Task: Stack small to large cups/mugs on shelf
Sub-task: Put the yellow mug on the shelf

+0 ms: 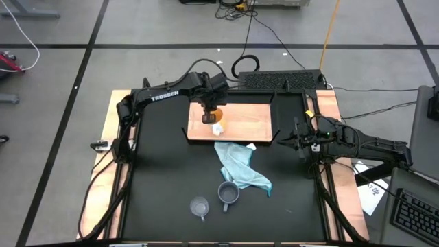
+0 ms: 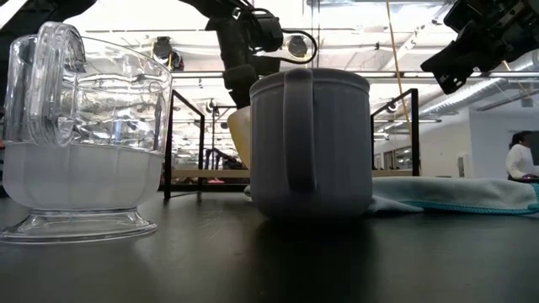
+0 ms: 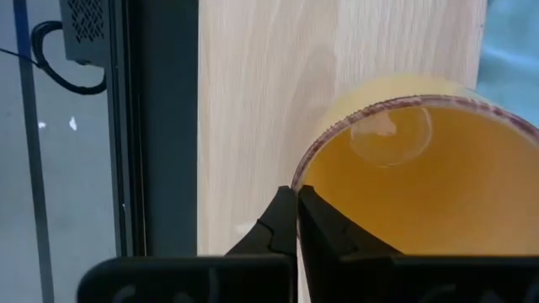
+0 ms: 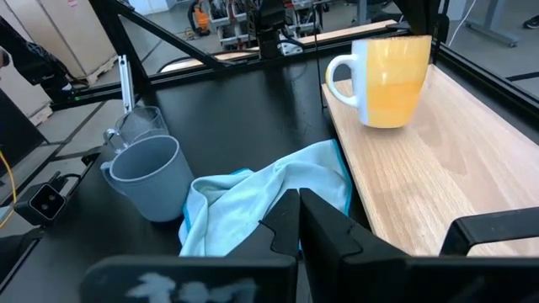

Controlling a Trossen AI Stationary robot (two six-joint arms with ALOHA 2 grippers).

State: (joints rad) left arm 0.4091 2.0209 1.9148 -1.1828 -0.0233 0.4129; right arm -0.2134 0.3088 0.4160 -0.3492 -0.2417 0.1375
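The orange mug with its white handle is upright on the light-brown wooden shelf, at the shelf's left part. My left gripper is above it, shut on its rim. The grey-blue mug and the clear glass cup stand on their bases on the black table near its front edge. My right gripper is shut and empty, held above the table's right side. My left gripper pinches the orange mug's rim between its two fingers, one finger inside the mug and one outside. The fingers come from above, pointing down. The mug is upright over the shelf; whether its base rests on the board I cannot tell.
A crumpled light blue cloth lies on the table between the shelf and the grey-blue mug, one corner at the shelf's near edge. Black brackets stand at the shelf's ends. A person shows far off in the room.
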